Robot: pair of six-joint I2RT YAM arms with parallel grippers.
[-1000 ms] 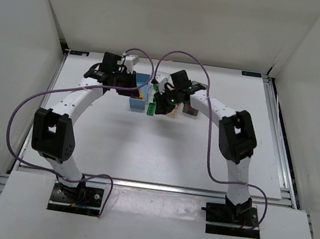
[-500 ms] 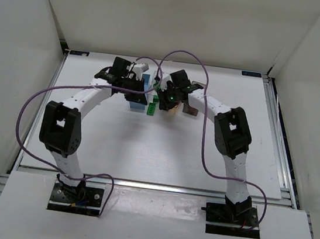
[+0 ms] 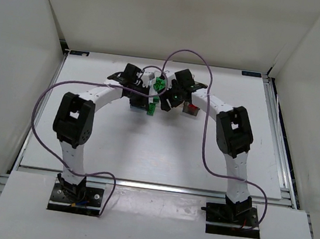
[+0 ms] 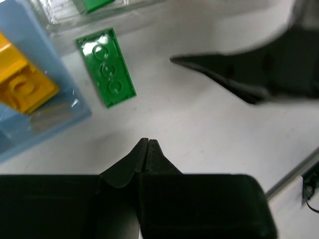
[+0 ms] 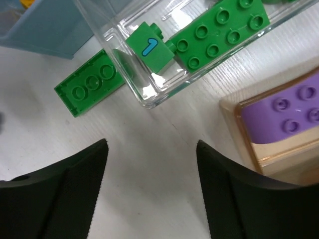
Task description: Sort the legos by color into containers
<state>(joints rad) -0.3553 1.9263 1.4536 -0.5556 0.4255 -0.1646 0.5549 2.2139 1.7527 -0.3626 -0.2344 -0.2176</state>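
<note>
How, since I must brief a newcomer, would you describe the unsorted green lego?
Find the clear bin holding green bricks, next to the light blue bin. Outside its corner a green lego lies flat. Unlike its green neighbours, it sits on the table, in no bin.

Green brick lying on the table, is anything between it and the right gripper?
Nothing visible. Only bare table lies between the open right gripper and the green brick, which sits beside the clear bin's corner.

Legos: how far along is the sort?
Done: green bricks in the clear bin, a purple brick in the peach bin, yellow bricks in the blue bin. In hand: nothing; left gripper shut, right gripper open. Left: a loose green brick on the table.
</note>
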